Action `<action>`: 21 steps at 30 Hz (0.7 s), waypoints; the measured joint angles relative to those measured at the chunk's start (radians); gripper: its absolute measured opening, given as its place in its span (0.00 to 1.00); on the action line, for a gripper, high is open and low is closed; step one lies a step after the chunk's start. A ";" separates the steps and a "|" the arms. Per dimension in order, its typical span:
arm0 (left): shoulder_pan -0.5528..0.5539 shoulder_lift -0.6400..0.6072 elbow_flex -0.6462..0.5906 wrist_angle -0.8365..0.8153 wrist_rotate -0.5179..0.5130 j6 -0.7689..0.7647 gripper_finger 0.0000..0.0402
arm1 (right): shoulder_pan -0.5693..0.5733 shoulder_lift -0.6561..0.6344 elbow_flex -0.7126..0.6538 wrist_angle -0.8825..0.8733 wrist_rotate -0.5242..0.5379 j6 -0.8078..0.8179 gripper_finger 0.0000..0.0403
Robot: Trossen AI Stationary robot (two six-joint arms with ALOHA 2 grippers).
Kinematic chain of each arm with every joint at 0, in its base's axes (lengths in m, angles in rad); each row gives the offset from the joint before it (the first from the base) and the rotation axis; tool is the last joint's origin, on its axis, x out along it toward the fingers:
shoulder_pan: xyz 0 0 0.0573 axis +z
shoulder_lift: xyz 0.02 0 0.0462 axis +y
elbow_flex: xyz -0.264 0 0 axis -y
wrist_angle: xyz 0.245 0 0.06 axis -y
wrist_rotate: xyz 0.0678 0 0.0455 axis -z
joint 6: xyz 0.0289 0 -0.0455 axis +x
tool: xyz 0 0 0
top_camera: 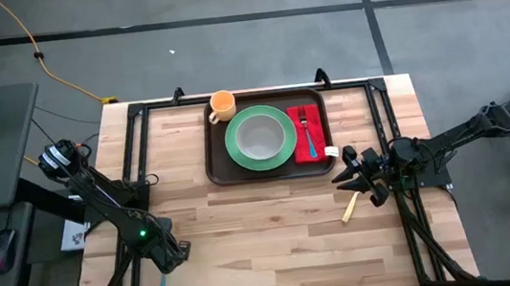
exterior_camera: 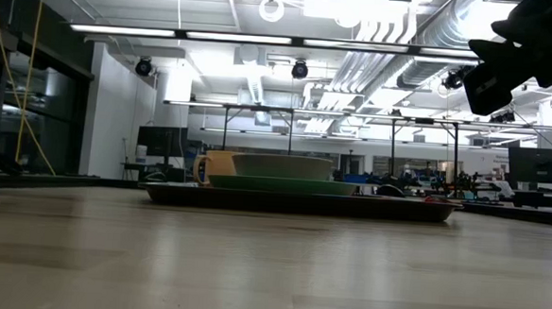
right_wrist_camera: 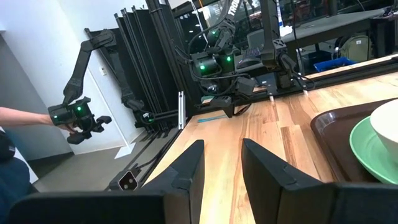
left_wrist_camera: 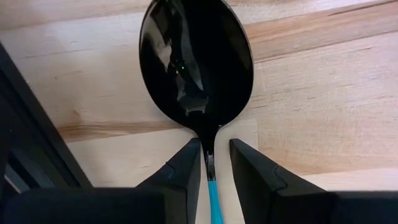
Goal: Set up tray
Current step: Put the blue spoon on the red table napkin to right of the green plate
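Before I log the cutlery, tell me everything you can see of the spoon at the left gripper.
The spoon has a glossy black bowl, facing up, and a thin neck leading into a turquoise handle. It looks plastic. It lies over the light wooden table, its neck between the open left gripper fingers near the table's front left corner.

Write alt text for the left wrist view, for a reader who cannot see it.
The left tool has its two dark fingers open around the neck of a dark spoon. The spoon's glossy bowl points away from the camera over the light wooden table, and its turquoise handle runs back between the fingers. Part of a black frame crosses one side.
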 joint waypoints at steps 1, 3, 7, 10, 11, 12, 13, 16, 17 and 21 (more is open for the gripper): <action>0.000 0.000 0.000 0.000 0.000 0.000 0.30 | 0.000 0.000 0.000 0.000 0.000 0.000 0.21; 0.000 0.000 0.000 0.000 0.001 -0.001 0.30 | 0.000 0.000 0.000 0.000 0.000 0.000 0.21; 0.000 0.002 0.000 -0.005 0.003 -0.007 0.30 | 0.000 0.000 0.000 0.000 0.000 0.000 0.21; 0.000 0.002 0.000 -0.008 0.004 -0.012 0.30 | 0.000 0.000 0.000 0.000 0.000 0.000 0.21; 0.000 0.002 0.000 -0.008 0.005 -0.013 0.30 | 0.000 0.000 0.000 0.000 0.000 0.000 0.21; 0.000 0.002 0.000 -0.009 0.006 -0.014 0.30 | 0.000 0.000 0.000 0.000 0.000 0.000 0.21; 0.000 0.002 0.000 -0.009 0.006 -0.015 0.30 | 0.000 0.000 0.000 0.000 0.000 0.000 0.21; 0.000 0.002 0.000 -0.009 0.006 -0.018 0.28 | 0.000 0.000 0.000 0.000 0.000 0.000 0.21; 0.000 0.002 0.000 -0.009 0.008 -0.018 0.27 | 0.000 0.000 0.000 0.000 0.000 0.000 0.21; 0.002 0.002 0.000 -0.002 0.003 -0.026 0.17 | 0.000 0.000 0.000 0.000 0.000 0.000 0.21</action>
